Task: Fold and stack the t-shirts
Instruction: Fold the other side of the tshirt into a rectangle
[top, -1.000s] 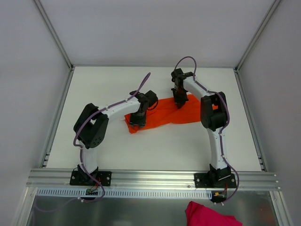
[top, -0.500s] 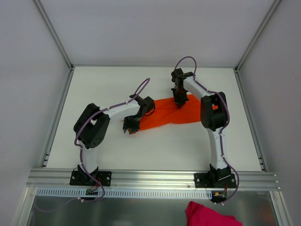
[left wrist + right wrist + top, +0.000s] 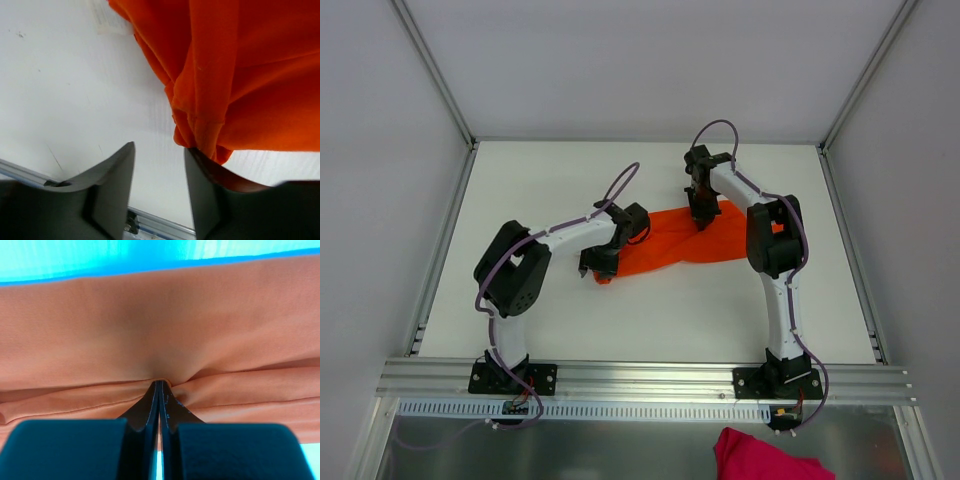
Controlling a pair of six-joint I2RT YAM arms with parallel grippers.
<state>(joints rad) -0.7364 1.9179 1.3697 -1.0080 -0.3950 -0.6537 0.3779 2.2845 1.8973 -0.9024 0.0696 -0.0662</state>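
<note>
1. The left end effector (image 3: 159,152) is hovering low over the table (image 3: 670,320), left of centre. It is released, with its jaws standing apart and only bare table showing between them.
2. The shirt (image 3: 665,245) is lying bunched in a long strip across the middle of the table. Its long axis is running left to right, with the right end angling toward the far right corner.
3. The shirt's left tip is sitting just right of the left end effector. It is at one finger's tip and outer side but not lying in the gap.
4. The right end effector (image 3: 159,386) is clenching a fold of the shirt near its far edge, right of centre.
5. The left arm is nearer the free left tip, so it is probably needing only a short rightward shift to take it.
</note>
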